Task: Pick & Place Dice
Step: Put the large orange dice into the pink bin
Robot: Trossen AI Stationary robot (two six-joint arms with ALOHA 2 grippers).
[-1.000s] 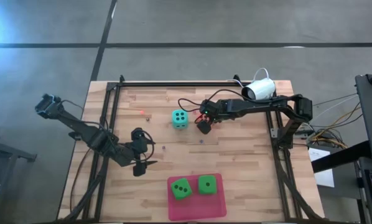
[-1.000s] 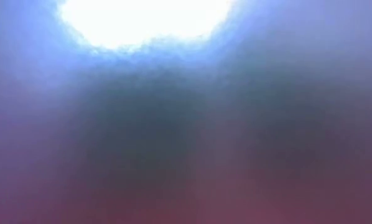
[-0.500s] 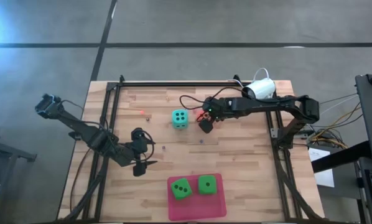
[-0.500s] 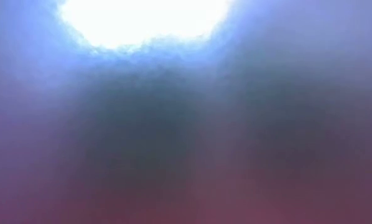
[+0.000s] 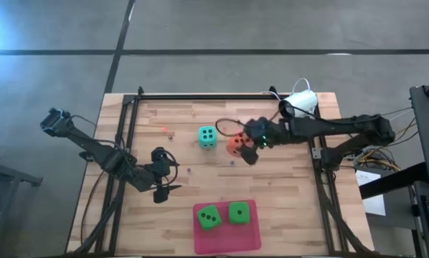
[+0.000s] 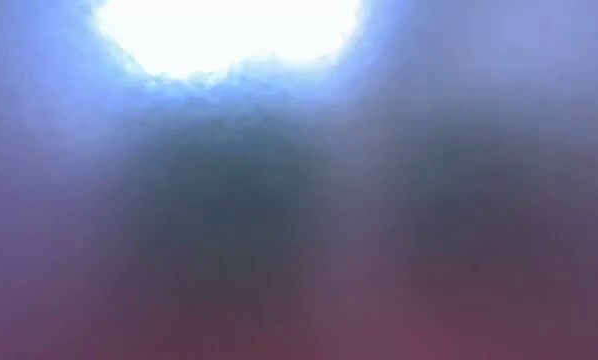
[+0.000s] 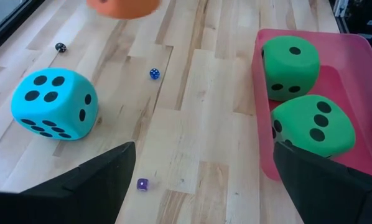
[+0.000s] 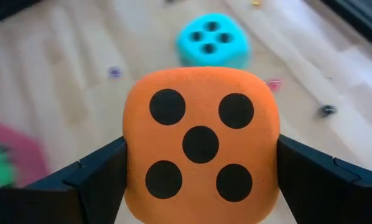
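Two fingers of right tool [image 8: 201, 171] pinching orange die [image 8: 201, 143] — seemingly airborne, left tool [image 7: 201, 186] spread.

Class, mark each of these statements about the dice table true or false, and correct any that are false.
1. Two green dice lie on the pink mat. True.
2. The right gripper holds the teal die. False: its fingers flank the orange die, which sits between them; the teal die rests on the wooden table.
3. The orange die shows five pips toward the right wrist camera. True.
4. The left gripper is shut on a green die. False: it is open and holds nothing, off to the mat's side.
5. The teal die sits on the pink mat. False: it sits on bare wood, apart from the mat.
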